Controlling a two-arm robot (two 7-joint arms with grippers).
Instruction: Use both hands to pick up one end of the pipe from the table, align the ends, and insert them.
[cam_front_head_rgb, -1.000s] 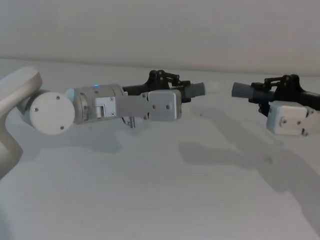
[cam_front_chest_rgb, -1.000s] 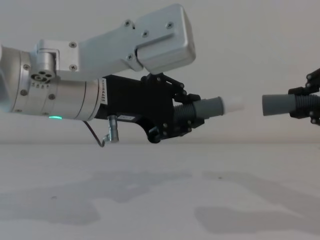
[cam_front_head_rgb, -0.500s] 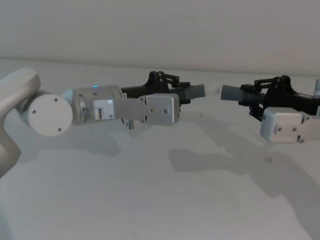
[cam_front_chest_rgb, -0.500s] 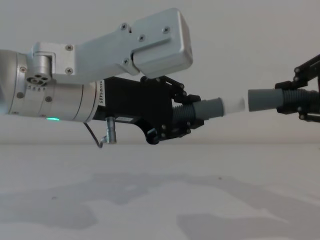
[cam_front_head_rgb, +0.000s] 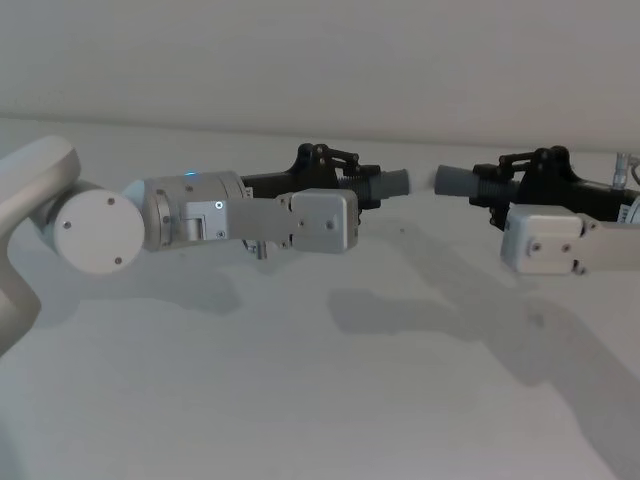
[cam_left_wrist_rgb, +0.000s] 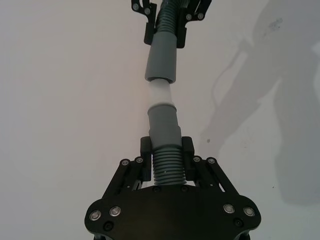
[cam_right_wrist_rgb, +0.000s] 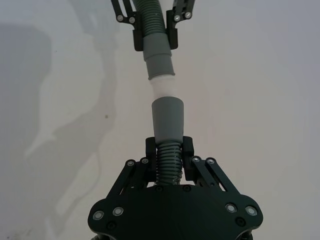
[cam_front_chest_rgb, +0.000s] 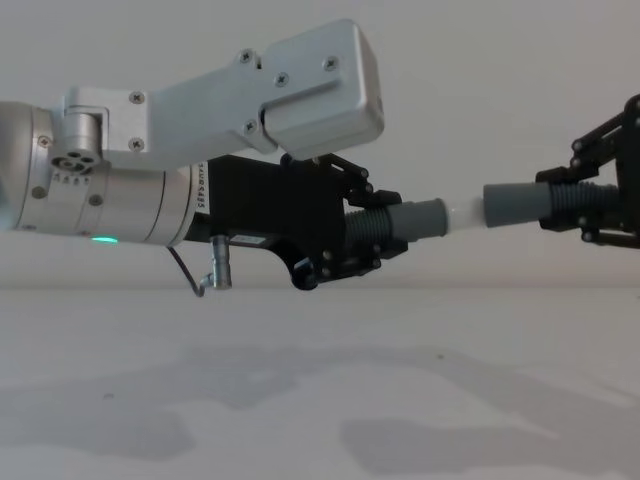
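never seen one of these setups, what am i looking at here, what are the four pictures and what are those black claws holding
This is a two-armed robot working above a plain white table. Each silver arm ends in a black claw, called a gripper.

The head view looks down from the robot's head. The chest view looks across the table from lower down. The other two come from cameras on each wrist, looking along that arm's own claw.

The left gripper is clamped on the ribbed part of one grey pipe piece, which has a white tip. The right gripper clamps a second grey pipe piece the same way. Both are held in the air, end to end in a line. In the left wrist view the white tip sits right at the open mouth of the other piece; whether it has entered I cannot tell.
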